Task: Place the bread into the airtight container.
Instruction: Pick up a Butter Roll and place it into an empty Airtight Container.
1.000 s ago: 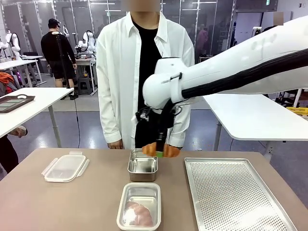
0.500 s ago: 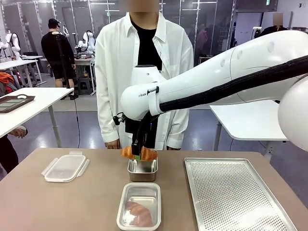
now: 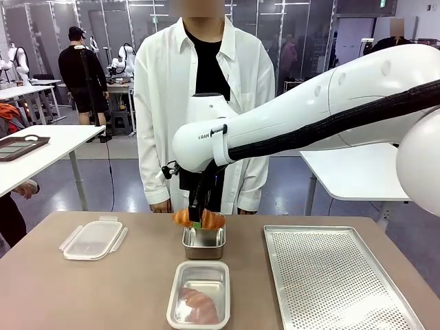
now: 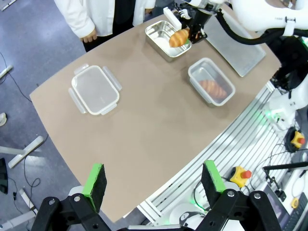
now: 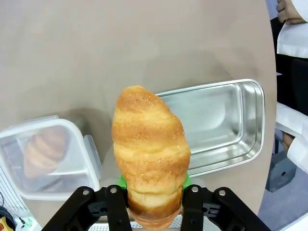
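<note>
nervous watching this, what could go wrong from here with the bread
1. The right gripper pinches the bread near its middle, both ends jutting past the pads, so it may tilt or slip in transit.
2. The airtight container already holds another roll, so the new one might catch on the rim.
3. The bread hangs over the steel pan; an early release would drop it there.

In the right wrist view the golden-brown ridged bread roll (image 5: 149,154) covers most of the right gripper (image 5: 154,183) pads, and its lower end runs off the bottom edge. The clear plastic container (image 5: 72,154) is cut by the left edge. From the front, the perforated steel tray (image 3: 337,282) runs off the bottom edge.
</note>
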Controlling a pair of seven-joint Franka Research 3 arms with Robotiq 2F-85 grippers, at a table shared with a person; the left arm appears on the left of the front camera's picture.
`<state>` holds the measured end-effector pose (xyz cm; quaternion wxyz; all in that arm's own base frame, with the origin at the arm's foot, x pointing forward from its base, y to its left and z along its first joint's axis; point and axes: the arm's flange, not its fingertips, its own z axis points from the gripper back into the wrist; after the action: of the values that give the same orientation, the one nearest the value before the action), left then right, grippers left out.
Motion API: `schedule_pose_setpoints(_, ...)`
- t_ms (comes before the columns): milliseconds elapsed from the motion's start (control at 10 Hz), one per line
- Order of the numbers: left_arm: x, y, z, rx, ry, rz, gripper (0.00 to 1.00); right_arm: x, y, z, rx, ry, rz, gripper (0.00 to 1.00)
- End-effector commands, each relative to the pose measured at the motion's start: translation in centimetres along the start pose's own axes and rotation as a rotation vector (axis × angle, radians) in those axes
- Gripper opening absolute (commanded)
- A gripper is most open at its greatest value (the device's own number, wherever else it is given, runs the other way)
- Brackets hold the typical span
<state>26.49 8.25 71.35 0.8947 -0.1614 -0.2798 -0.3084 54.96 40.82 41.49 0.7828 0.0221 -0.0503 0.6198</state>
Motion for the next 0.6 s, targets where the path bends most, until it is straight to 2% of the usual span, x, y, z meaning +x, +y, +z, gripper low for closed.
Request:
schedule_pose_setpoints(0,0.0,0.1,0.2,-0.008,0.0,-0.016,1.0,0.0,0.0,0.0,-0.001,0.0,0.0,0.4)
schedule_pose_setpoints(200,0.0,0.1,0.2,-0.008,0.0,-0.016,1.0,-0.6,-1.1,-0.8,-0.09,0.029,-0.244,0.4)
schedule_pose_setpoints(500,0.0,0.1,0.2,-0.008,0.0,-0.016,1.0,0.2,-1.5,-1.5,-0.039,0.007,-0.608,0.4)
